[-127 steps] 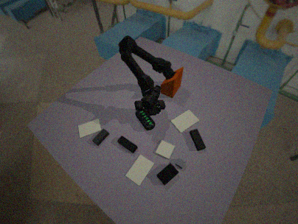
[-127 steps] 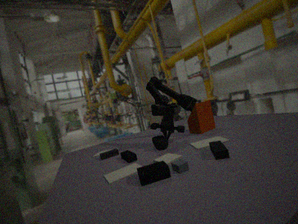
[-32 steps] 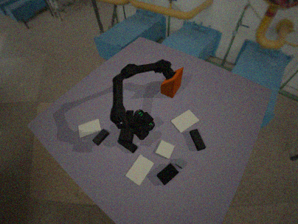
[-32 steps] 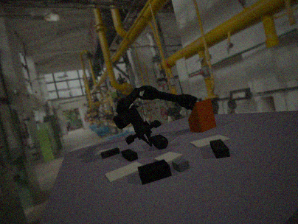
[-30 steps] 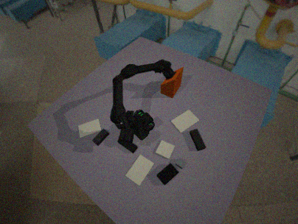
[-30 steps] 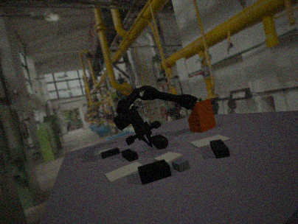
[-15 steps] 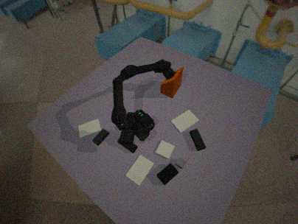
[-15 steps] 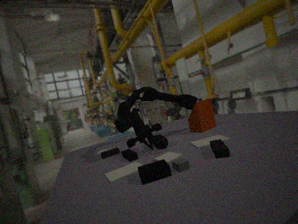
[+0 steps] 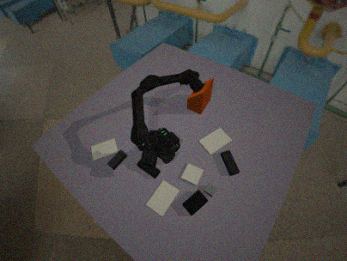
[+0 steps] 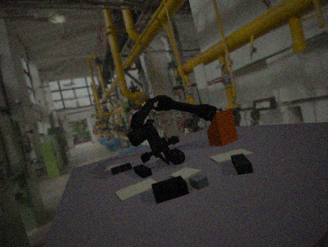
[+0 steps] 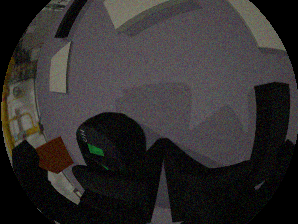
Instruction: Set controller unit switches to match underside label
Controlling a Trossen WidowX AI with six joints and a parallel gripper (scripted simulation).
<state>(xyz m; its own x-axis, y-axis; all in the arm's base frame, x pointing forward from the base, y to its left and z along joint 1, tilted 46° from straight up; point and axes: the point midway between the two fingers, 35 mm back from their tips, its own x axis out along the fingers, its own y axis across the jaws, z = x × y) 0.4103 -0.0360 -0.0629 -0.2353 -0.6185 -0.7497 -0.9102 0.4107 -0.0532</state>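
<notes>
On your left in the top view, a pale plate [image 9: 104, 150] lies beside a small dark block [image 9: 117, 160] [image 10: 121, 168]. Next, your gripper [image 9: 159, 151] [image 10: 166, 160] [image 11: 162, 141] is closed, holding nothing, with the unit [image 10: 177, 157] [image 11: 112, 131] close beside its fingers, green showing on top. Farther right, you have the orange block [image 9: 198, 100] [image 10: 222, 127] [image 11: 56, 154].

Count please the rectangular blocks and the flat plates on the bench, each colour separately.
Pale plates: 4
Black blocks: 4
Grey block: 1
Orange block: 1
Total: 10
</notes>
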